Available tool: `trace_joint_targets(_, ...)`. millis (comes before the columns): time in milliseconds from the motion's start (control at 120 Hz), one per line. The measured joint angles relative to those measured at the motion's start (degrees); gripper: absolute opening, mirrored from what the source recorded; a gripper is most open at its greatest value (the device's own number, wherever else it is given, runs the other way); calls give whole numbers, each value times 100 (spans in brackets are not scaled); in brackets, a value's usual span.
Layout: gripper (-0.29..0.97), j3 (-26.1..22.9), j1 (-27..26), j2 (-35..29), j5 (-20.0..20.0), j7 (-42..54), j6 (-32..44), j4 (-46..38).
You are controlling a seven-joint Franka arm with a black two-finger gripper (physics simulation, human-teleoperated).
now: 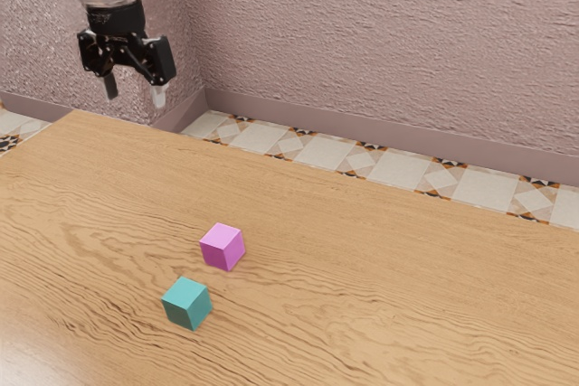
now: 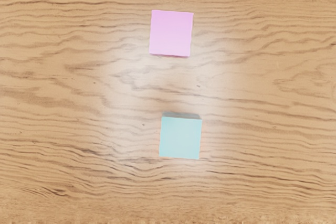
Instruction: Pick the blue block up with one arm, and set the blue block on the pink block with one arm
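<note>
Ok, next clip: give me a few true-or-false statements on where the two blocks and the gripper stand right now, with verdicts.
1. The blue block rests on the wooden table. True.
2. The blue block is stacked on the pink block. False: both stand on the table, side by side with a gap between them.
3. The gripper is shut on the blue block. False: it hangs open and empty, high above the table, away from both blocks.
4. In the exterior view the pink block lies nearer the wall than the blue block does. True.
</note>
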Motion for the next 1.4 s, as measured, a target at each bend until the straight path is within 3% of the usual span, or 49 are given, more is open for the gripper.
trace_joint_targets(208, 68, -106, -12, -541, 23, -46, 1732, -2493)
trace_joint_targets(475, 68, -325, -17, -664, -42, -86, 3426, -4124)
trace_joint_targets(733, 68, -403, -16, -967, 27, 43, 4550, -5123)
trace_joint_targets(917, 68, -393, -15, -1106, 67, 195, 4875, -5543)
trace_joint_targets(1400, 68, -401, -12, -538, 58, 488, 5657, -6046)
